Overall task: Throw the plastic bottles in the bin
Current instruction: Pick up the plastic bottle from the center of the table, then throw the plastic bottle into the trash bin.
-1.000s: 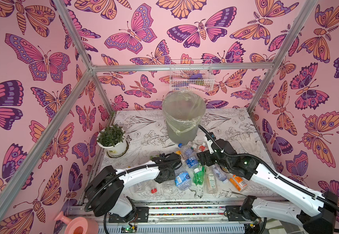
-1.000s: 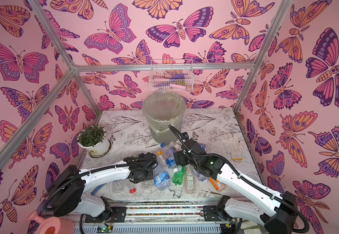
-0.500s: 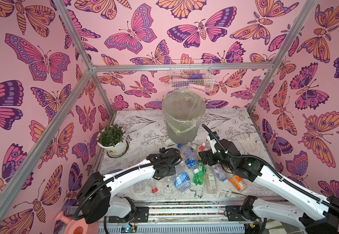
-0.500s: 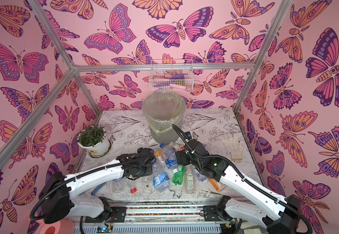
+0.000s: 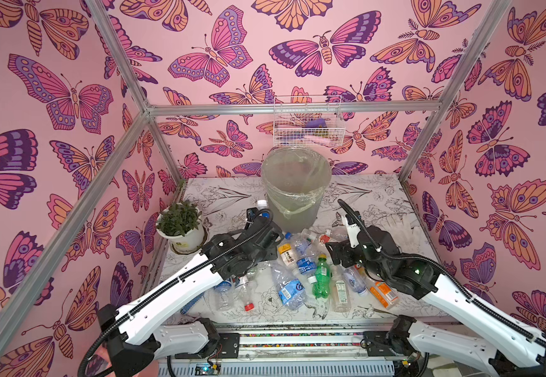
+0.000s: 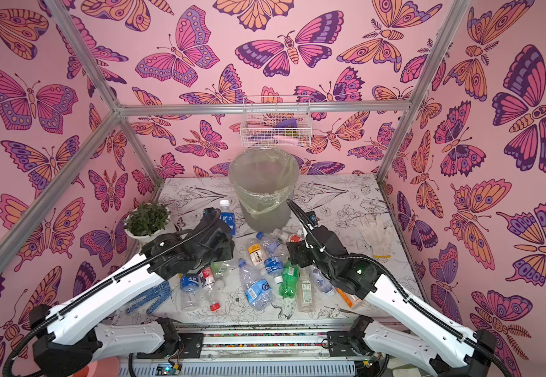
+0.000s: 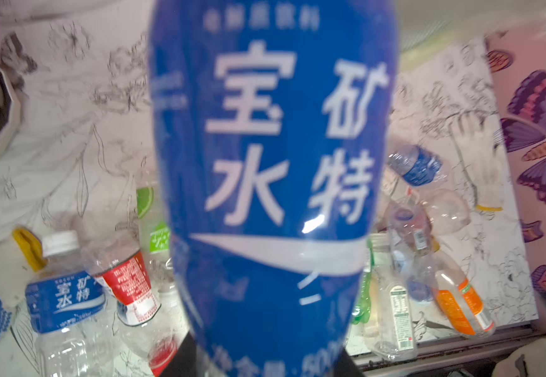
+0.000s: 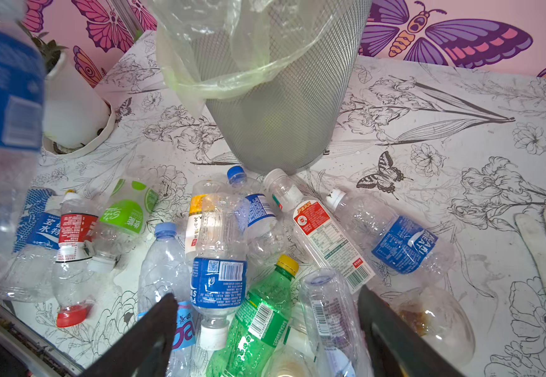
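My left gripper (image 5: 261, 225) is shut on a plastic bottle with a blue label and white cap (image 6: 226, 213), held upright just left of the bin. That label fills the left wrist view (image 7: 274, 156). The bin (image 5: 295, 187) is a grey mesh bucket with a thin greenish bag, standing at the back middle (image 8: 274, 107). Several plastic bottles (image 5: 301, 267) lie in a heap in front of it, among them a green one (image 8: 258, 313). My right gripper (image 8: 266, 326) hangs open over the heap's right part, holding nothing.
A white flowerpot with a green plant (image 5: 181, 230) stands at the left. A white wire basket (image 5: 307, 125) hangs on the back wall above the bin. A white glove (image 5: 398, 222) lies at the right, a blue glove (image 6: 151, 295) at the front left.
My left gripper closed on the blue-labelled bottle and carried it up and back from the heap towards the bin. The right gripper shifted slightly and stayed open.
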Controlling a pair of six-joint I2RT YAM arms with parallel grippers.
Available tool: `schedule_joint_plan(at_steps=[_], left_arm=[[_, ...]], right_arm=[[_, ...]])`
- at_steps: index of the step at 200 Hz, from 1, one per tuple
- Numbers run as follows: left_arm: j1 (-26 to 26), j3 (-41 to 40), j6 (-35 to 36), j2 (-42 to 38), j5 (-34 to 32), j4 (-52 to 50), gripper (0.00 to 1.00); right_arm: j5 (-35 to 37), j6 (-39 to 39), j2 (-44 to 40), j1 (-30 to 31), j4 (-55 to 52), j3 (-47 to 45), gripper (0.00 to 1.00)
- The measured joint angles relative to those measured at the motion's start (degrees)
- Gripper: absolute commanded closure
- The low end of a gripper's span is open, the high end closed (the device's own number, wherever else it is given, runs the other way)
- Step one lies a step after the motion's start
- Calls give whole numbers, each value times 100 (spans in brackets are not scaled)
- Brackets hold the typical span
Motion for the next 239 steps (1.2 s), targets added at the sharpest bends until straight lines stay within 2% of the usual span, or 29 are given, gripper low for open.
schedule_joint_plan(at_steps=[54,111,155,193,202,207,215,221,223,239], left_arm=[[-52,2114,1513,223,-713,57,77],[-70,3241,3077,1045,-876,870,77],[-26,3842,3895,1856,-782,1497,76],[546,4321,4017,2590,-173,1847,75],[754,4433,3952,2817,59,1864,69],[866,4503,3908,2933,186,1858,61],[1049,4653,3847,3209,422,1847,35],[1174,4795,3840,3412,520,1768,7],[1209,4874,3836,3497,553,1714,1],[1386,5530,3801,4166,654,1414,1]], right_arm=[[68,24,-116,0,-4,0,13],[149,66,-203,-2,-17,0,13],[205,66,-313,-2,-98,0,13],[236,68,-402,-4,-199,0,13],[234,74,-426,-4,-223,0,13],[234,83,-435,-4,-234,0,13],[234,85,-455,-4,-256,0,13],[232,87,-461,-4,-262,0,13],[232,87,-466,-4,-269,0,13],[229,94,-483,-4,-289,0,13]])
